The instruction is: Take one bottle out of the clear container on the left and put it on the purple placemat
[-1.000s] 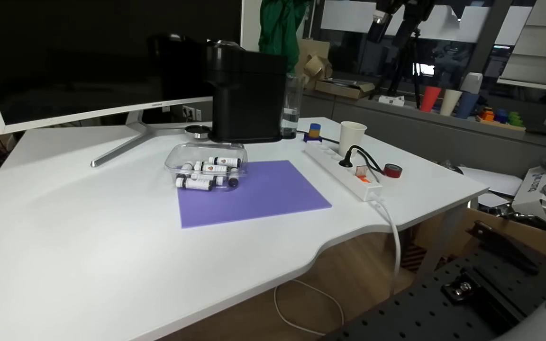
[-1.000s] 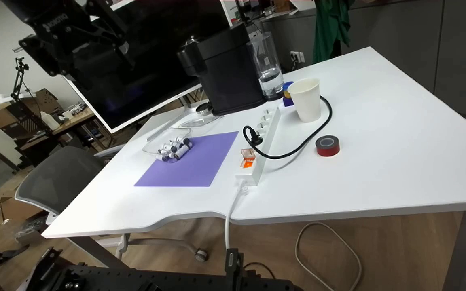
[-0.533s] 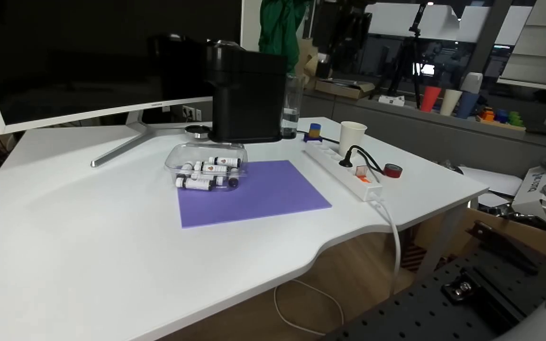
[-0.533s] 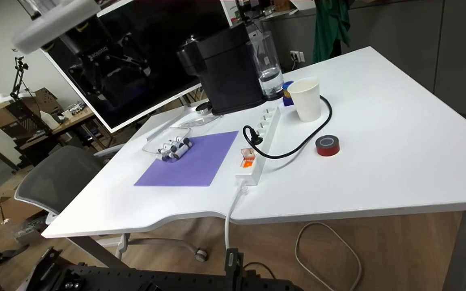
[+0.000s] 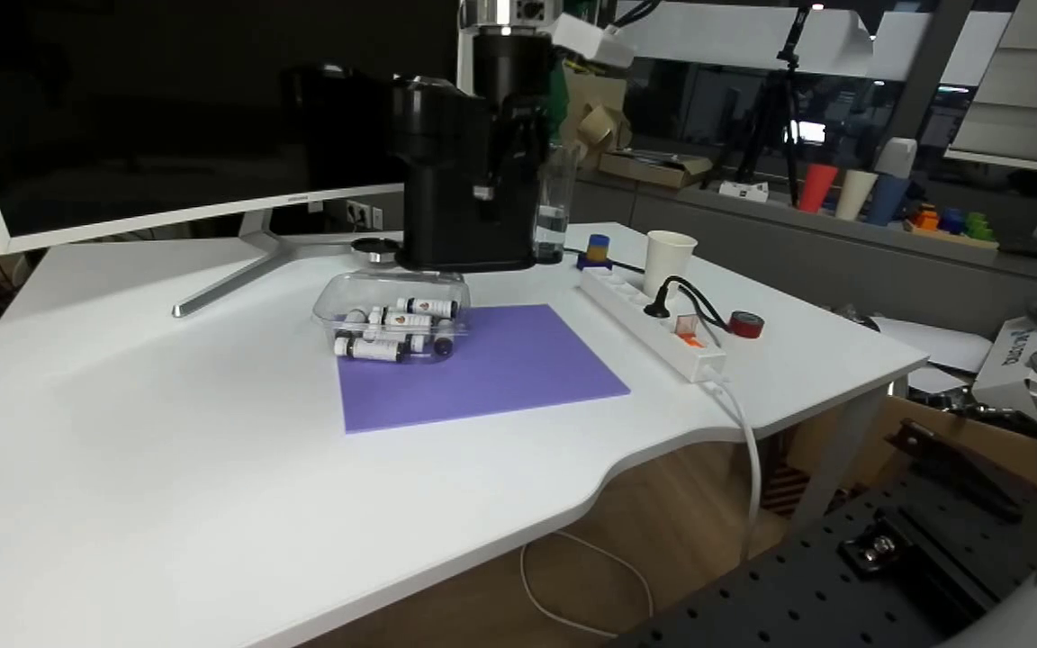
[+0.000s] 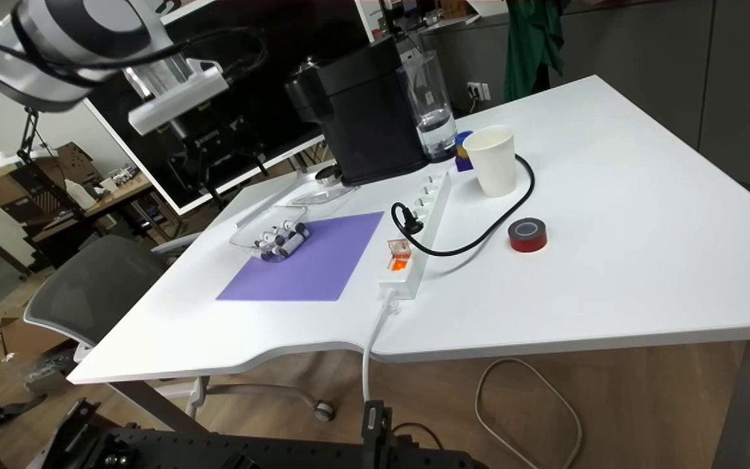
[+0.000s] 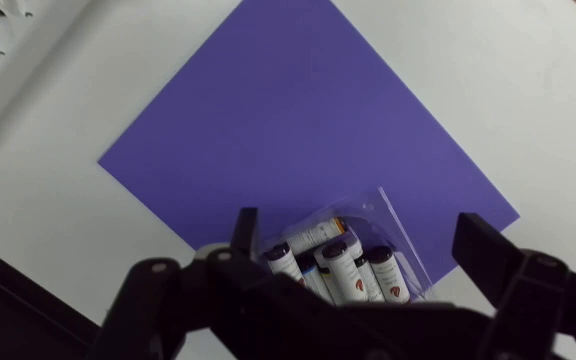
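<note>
The clear container [image 5: 392, 286] sits partly on the purple placemat [image 5: 500, 369], over its far-left corner in an exterior view. Several small white bottles with dark ends lie in it; one bottle [image 5: 370, 349] is at its front. My gripper [image 7: 358, 230] is open and empty, with the fingers [image 7: 246, 231] wide apart. It hangs high above the table, pointing down, and shows against the monitor in an exterior view [image 6: 239, 184]. In the wrist view the bottles [image 7: 345, 272] and the container's edge [image 7: 402, 225] appear between the fingers. The gripper's body hides the container's near part there.
A white power strip [image 5: 653, 328] with a black cable lies right of the mat. A paper cup [image 5: 667, 261] and a red tape roll [image 5: 746, 324] stand near it. A tall black machine [image 6: 368, 117] and a large monitor [image 5: 167, 108] stand behind the container.
The arm has moved left and down in an exterior view, and right and down in an exterior view, towards the space above the container. The bottles, container and mat have not moved.
</note>
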Robot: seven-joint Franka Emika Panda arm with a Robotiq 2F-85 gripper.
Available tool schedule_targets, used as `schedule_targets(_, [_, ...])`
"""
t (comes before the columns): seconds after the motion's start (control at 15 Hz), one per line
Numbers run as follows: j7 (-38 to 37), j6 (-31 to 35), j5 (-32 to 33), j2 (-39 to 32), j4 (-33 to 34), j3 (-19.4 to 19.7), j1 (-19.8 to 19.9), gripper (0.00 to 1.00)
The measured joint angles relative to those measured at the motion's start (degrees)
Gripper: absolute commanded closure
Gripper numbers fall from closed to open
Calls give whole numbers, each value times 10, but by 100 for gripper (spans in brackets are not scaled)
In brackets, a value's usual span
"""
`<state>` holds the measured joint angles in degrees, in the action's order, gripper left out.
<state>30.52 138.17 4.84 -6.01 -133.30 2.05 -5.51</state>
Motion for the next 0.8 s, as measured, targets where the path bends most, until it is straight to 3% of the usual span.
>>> schedule_targets(0.2, [7, 23, -15, -50, 28, -25, 5, 0])
schedule_targets(0.6, [7, 22, -16, -42, 25, -32, 19, 0])
schedule_targets(0.8, [7, 68, -17, -56, 27, -45, 26, 0])
